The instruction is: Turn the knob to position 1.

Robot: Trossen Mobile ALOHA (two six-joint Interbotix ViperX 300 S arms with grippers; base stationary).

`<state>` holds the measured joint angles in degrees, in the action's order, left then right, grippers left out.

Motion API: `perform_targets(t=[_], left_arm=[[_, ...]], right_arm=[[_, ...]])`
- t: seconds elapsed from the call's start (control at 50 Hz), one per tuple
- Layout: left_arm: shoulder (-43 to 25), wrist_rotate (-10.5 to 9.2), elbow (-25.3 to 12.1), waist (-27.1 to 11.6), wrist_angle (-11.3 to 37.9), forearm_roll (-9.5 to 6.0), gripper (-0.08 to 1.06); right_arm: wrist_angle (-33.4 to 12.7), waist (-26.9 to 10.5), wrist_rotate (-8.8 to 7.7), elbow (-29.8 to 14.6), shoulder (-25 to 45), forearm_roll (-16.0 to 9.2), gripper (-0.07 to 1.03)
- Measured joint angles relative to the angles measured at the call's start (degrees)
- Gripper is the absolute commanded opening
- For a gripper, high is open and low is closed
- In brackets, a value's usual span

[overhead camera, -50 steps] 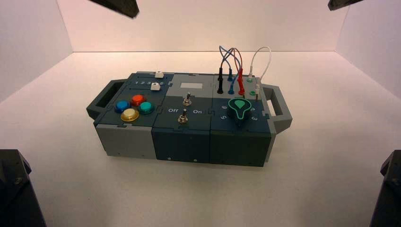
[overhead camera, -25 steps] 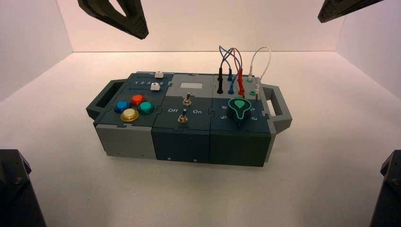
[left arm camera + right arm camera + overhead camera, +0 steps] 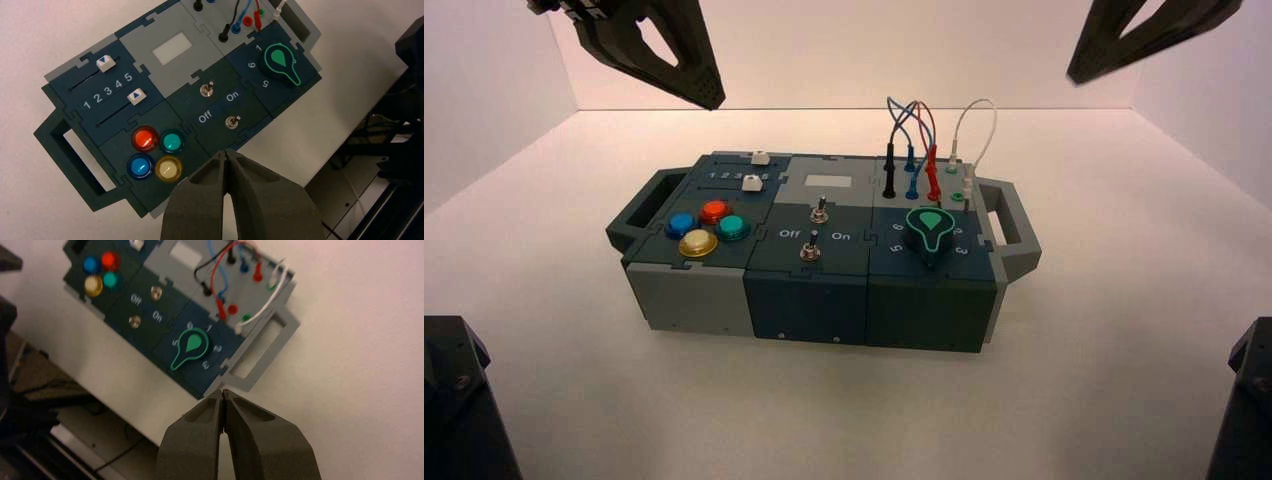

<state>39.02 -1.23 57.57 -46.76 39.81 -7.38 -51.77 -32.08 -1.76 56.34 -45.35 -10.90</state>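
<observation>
Desk (image 3: 824,410) shows pale before the box (image 3: 809,300). Above it, apart from it, hang the left hand (image 3: 226,154), toward the box's left side, and the right hand (image 3: 223,393), off toward its right; each is narrow, fingertips together, holding nothing. On the box's right section, near the front edge, sits the black knob (image 3: 194,344) with its green outline, its pointed end aimed between 5 and 3, away from the white numeral 1 (image 3: 209,328) behind it. Farther back, wires (image 3: 914,118) arch over the sockets.
</observation>
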Motion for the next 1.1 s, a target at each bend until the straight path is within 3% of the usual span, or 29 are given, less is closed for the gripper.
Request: perform_targets(t=[0.42, 0.76, 1.1], left_arm=[[-0.44, 0.00, 0.00, 0.00, -0.44, 0.09, -0.03], [-1.49, 0.00, -0.18, 0.00, -0.44, 0.18, -0.03], [-1.85, 0.00, -0.79, 0.00, -0.44, 0.18, -0.03]], right_arm=[[0.00, -6.50, 0.44, -3.16, 7.47, -2.99, -0.02], [0.18, -10.37, 0.53, -4.13, 12.48, -8.17, -0.02], [5.19, -13.27, 0.62, -4.13, 20.92, -9.32, -0.02]])
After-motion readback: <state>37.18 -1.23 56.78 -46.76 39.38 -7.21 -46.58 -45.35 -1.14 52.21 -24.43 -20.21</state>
